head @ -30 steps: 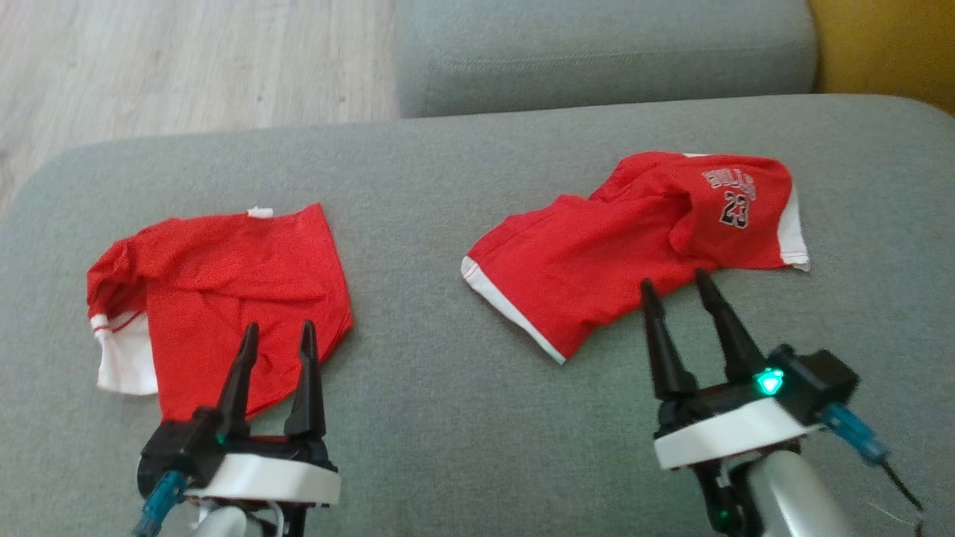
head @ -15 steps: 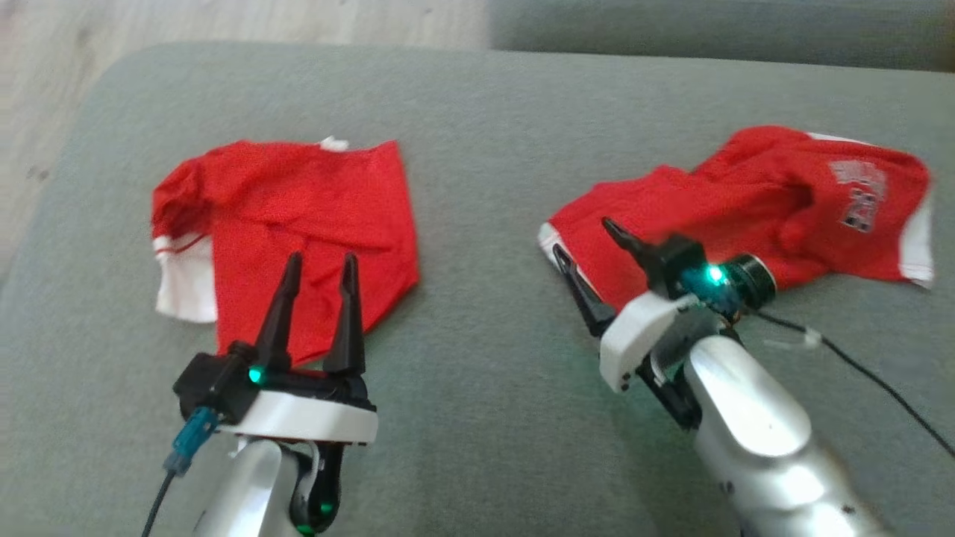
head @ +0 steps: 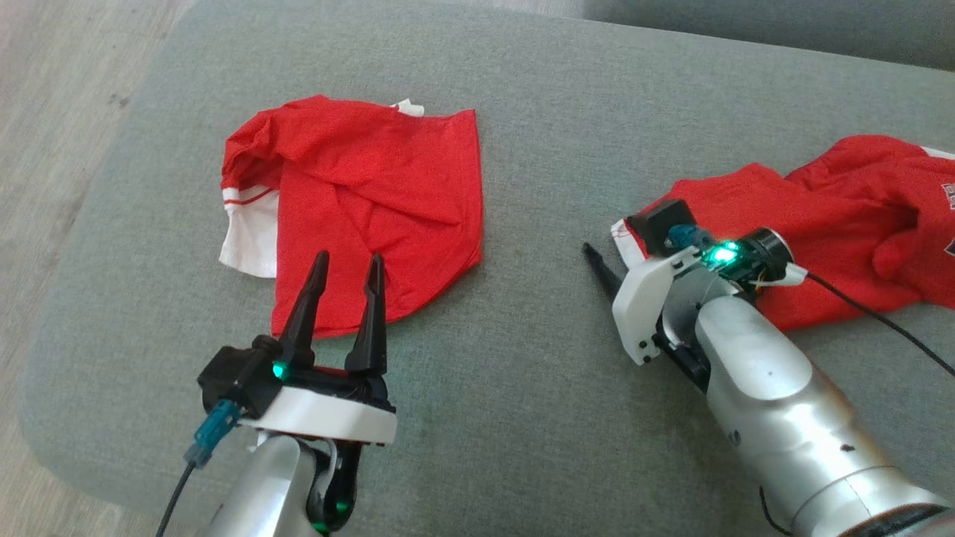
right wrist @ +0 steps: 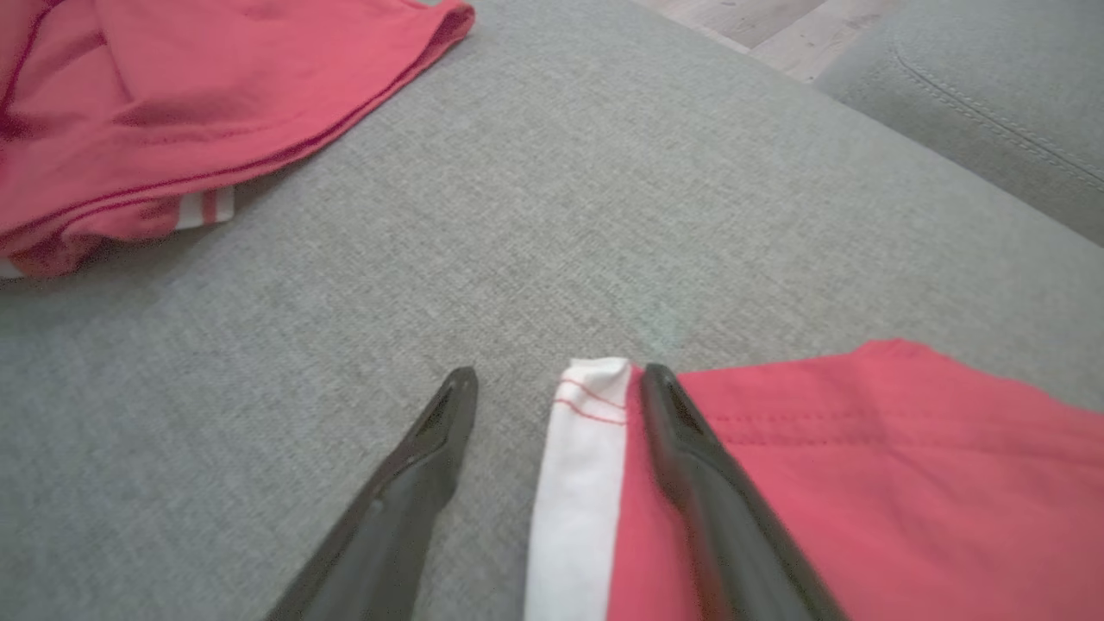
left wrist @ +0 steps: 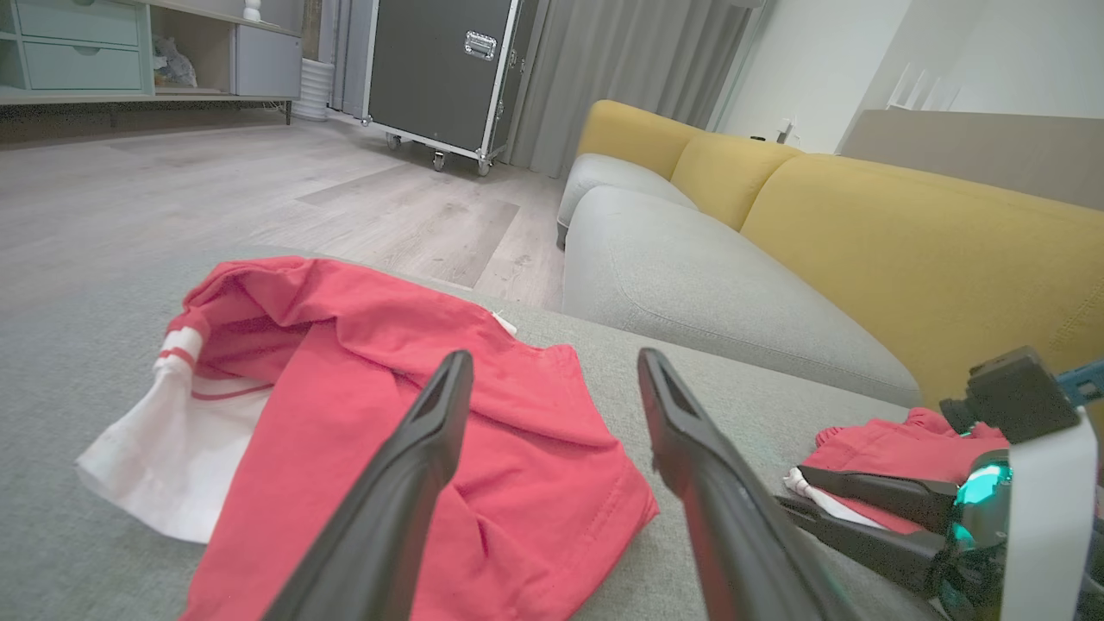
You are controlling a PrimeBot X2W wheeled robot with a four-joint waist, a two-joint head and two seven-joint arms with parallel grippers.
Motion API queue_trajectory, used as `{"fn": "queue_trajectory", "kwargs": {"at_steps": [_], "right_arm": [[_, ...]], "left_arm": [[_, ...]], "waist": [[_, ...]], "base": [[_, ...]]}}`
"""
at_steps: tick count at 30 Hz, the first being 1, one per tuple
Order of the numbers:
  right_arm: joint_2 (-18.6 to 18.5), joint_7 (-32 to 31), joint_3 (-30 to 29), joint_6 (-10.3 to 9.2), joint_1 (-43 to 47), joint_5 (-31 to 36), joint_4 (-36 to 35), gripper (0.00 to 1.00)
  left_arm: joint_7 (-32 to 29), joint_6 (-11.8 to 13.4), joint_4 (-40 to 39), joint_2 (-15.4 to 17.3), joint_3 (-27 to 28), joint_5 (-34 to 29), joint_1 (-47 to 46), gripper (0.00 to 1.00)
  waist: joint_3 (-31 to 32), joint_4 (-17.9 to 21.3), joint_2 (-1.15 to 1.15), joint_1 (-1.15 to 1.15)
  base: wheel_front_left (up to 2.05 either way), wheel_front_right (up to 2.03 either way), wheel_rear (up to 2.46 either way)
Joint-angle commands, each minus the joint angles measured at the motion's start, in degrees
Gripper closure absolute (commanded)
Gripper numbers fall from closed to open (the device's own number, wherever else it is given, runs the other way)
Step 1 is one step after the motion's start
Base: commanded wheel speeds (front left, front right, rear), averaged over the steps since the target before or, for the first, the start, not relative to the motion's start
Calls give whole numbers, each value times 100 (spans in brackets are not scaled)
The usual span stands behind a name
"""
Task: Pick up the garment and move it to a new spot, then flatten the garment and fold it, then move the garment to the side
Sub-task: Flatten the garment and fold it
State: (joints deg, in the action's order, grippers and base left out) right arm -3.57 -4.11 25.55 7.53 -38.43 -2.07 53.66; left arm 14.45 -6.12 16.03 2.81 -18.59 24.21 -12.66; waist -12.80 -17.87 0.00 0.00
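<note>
Left garment [head: 373, 201], right garment [head: 843, 224], seemingly clear cushion [head: 537, 149] between

Red white-trimmed garments [head: 373, 216] on grey cushion [head: 537, 134].

Two garments on seat cushion [head: 552, 104], well apart: L garment [head: 373, 216] just ahead of L gripper [head: 347, 257], R garment [head: 835, 224] w/ its end between R gripper [right wrist: 559, 373] fingers [right wrist: 690, 483]; floor [head: 45, 149] to L.

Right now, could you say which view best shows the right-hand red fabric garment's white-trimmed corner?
Right wrist view: the white corner lies large inside the open right gripper. Head view half hides it; left wrist shows a sliver.
</note>
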Motion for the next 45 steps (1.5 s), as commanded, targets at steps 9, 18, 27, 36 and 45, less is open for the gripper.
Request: {"fn": "queue_trajectory", "kwargs": {"at_steps": [9,18,27,36,45], "right_arm": [[69,379,253,-4,-105,-675,-97,100],[69,1565,-182,-4,-59,-1679,-640,100],[69,1896,-1991,-4,758,-1314,-1312,100],[69,1890,-3159,-4,1740,-1018,-1718,100],[69,1886,-3971,-4,1950,-500,-1645,0]], "left_arm": [[54,21,-179,8,283,-3,-182,0],[54,-7,-269,8,628,-175,-24,0],[55,-48,-377,7,871,-286,148,0],[55,-77,-387,7,908,-375,250,0],[55,-98,-354,7,862,-385,250,0]], "waist": [[82,375,0,0],[432,1312,0,0],[686,2213,0,0],[750,2677,0,0],[759,2729,0,0]], "base": [[0,0,0],[0,0,0],[0,0,0],[0,0,0],[0,0,0]]}}
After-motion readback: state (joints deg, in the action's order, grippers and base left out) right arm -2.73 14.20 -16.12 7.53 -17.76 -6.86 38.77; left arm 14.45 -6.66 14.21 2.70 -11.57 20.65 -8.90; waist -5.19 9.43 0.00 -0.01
